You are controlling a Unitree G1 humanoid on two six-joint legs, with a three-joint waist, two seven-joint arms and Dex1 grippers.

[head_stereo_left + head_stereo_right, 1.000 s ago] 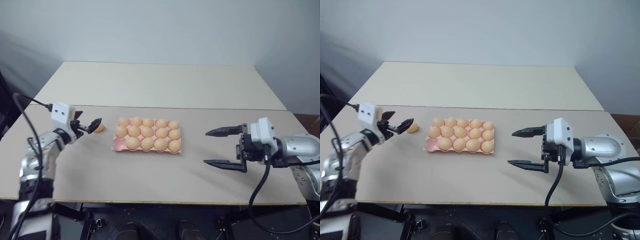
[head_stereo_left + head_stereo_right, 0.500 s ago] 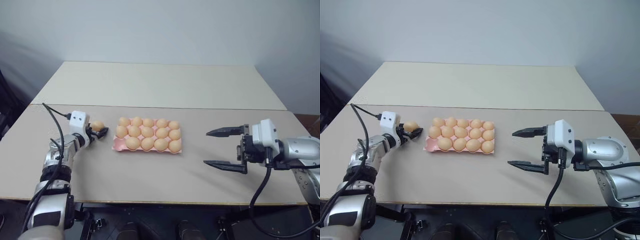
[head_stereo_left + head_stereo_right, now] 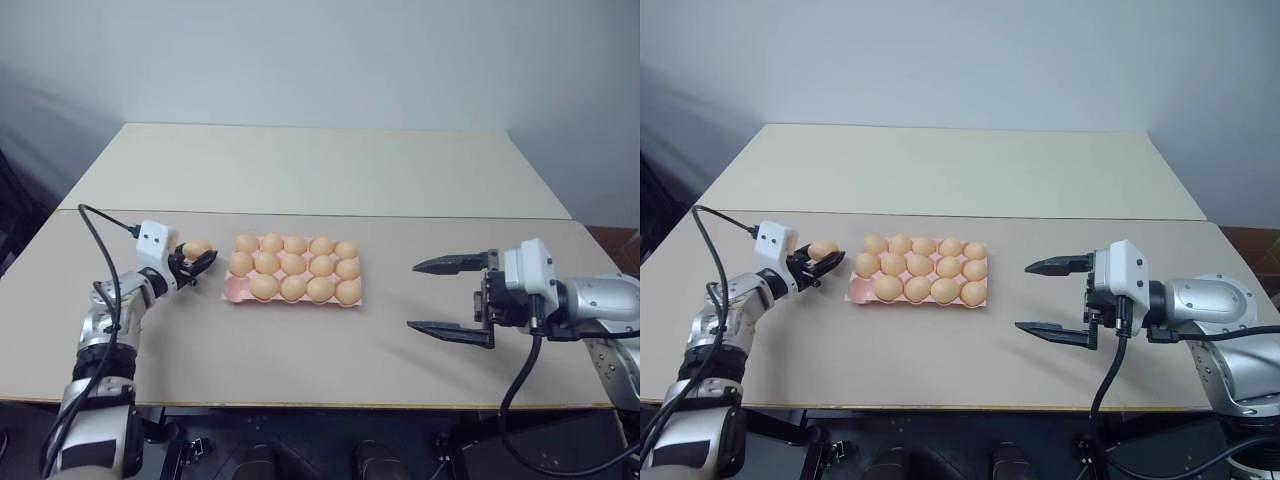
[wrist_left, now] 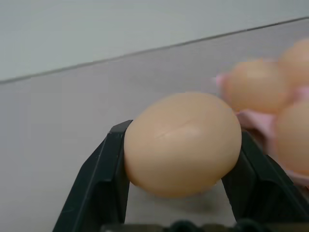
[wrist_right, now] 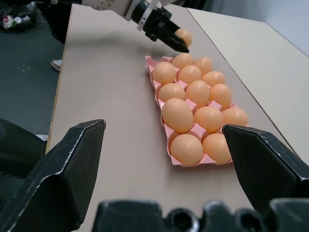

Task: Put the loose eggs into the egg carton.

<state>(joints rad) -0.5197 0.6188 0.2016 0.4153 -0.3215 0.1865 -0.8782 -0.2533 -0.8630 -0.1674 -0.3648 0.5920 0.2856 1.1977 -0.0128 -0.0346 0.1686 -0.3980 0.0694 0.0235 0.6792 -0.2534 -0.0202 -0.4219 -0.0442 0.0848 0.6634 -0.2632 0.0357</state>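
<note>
Left gripper (image 3: 198,258) clamped on loose egg (image 3: 196,248), fingers (image 4: 104,179) pinching both sides, egg off table, just left of egg carton (image 3: 292,291). Advice: keep squeeze light, carry low, lower into free cup without bumping neighbours; can't tell which cup is empty, carton looks nearly full. Right gripper (image 3: 452,298) spread wide, empty, well right of carton.
</note>
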